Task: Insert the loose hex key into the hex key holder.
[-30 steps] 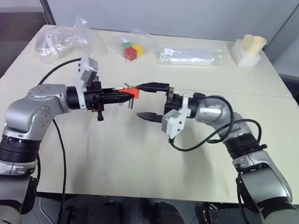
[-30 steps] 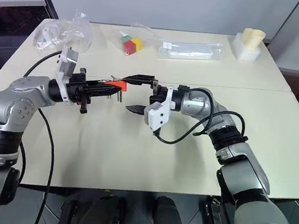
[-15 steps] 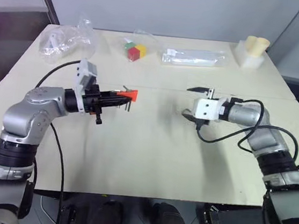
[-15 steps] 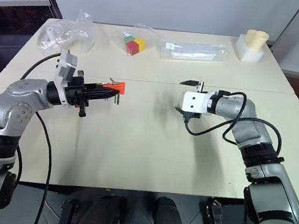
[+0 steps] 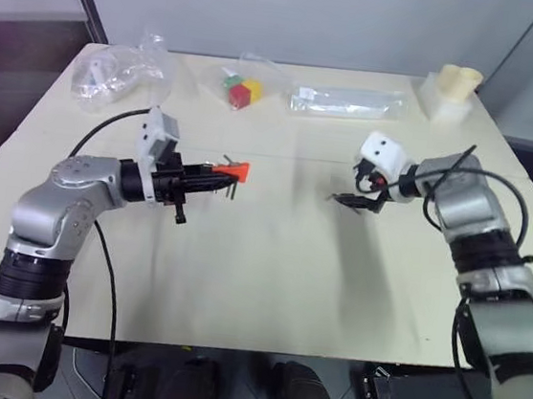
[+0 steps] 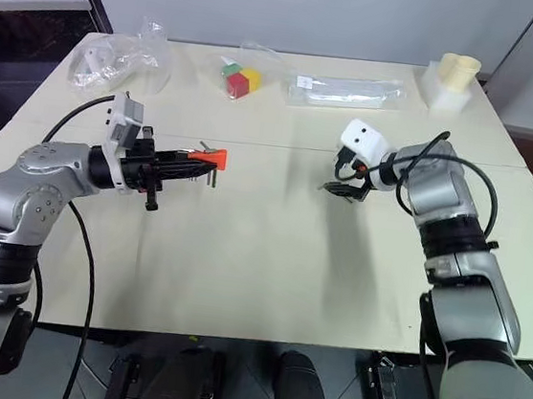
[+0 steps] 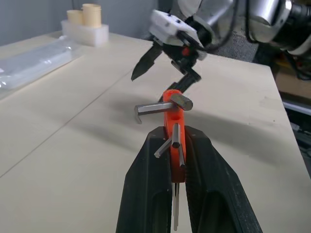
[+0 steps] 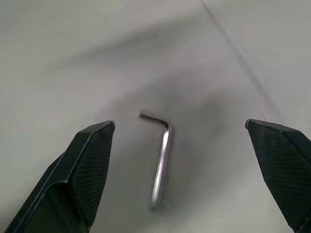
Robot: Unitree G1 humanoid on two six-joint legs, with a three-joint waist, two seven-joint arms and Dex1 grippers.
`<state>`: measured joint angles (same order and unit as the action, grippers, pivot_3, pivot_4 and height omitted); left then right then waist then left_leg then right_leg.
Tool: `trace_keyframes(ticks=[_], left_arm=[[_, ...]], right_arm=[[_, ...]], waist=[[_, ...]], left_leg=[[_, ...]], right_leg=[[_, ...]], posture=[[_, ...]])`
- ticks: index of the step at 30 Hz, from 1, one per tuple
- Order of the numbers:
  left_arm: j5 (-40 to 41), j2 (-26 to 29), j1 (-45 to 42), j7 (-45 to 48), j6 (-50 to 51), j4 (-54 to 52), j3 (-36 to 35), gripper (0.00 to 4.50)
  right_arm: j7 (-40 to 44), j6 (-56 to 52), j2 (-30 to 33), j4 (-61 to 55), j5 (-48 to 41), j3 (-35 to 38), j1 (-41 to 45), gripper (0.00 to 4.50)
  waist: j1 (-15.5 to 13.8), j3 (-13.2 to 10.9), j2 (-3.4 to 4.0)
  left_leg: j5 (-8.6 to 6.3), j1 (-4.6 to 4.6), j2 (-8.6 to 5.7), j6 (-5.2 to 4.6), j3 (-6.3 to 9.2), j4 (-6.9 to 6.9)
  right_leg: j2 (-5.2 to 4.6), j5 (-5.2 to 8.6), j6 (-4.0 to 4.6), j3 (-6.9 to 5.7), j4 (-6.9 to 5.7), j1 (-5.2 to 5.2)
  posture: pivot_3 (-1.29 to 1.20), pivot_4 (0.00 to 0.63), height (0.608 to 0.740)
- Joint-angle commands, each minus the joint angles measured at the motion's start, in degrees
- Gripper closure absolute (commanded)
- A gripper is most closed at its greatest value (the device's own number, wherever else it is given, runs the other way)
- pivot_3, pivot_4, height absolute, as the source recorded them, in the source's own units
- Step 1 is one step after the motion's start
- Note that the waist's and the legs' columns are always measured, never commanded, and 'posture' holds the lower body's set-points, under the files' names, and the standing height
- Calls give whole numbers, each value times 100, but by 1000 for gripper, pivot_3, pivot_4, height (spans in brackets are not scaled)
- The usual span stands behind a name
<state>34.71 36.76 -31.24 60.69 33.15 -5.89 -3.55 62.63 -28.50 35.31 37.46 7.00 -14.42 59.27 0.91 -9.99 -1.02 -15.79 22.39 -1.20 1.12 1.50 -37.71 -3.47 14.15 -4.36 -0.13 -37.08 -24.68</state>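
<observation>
Cream counter (image 5: 257, 285) carried the loose hex key (image 8: 160, 158) toward 3 o'clock, flat beneath the wide-spread right pincer (image 8: 182, 170). Left pincer (image 7: 171, 160), toward 9 o'clock, clamped the orange holder (image 7: 171, 114). Pickup step: next, descend and pinch the shaft.

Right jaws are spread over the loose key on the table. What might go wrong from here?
The thin grey L-shaped metal hex key lies flat on the beige table, so the open right gripper may skid it away rather than lift it. The small orange plastic key holder, pinched by the left gripper, could twist during insertion.
</observation>
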Motion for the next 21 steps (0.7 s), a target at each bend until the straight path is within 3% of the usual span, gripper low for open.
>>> trace_keyframes(ticks=[1, 19, 21], left_arm=[[-15, 23, -15, -51, -132, -162, -90, 4500], [52, 101, 212, -285, -60, -460, -201, 4500], [50, 104, 228, -303, -63, -481, -210, 4500]], right_arm=[[167, -300, -88, 636, -29, 13, 361, 28], [-372, 428, -803, 2643, 320, -61, 1021, 28], [-373, 483, -832, 2796, 382, -90, 1061, 551]], waist=[[-11, 0, 0], [23, -1, 2], [23, -1, 2]], left_leg=[[0, 0, -1, 0, 0, 0], [-1, 2, -1, 0, 1, 0], [-1, 2, -1, 0, 1, 0]], right_leg=[[-1, 0, 0, 0, 0, 0], [-9, 0, 0, 2, -1, -1], [-9, 0, 0, 2, -1, -1]], posture=[[0, 150, 740], [0, 150, 740], [0, 150, 740]])
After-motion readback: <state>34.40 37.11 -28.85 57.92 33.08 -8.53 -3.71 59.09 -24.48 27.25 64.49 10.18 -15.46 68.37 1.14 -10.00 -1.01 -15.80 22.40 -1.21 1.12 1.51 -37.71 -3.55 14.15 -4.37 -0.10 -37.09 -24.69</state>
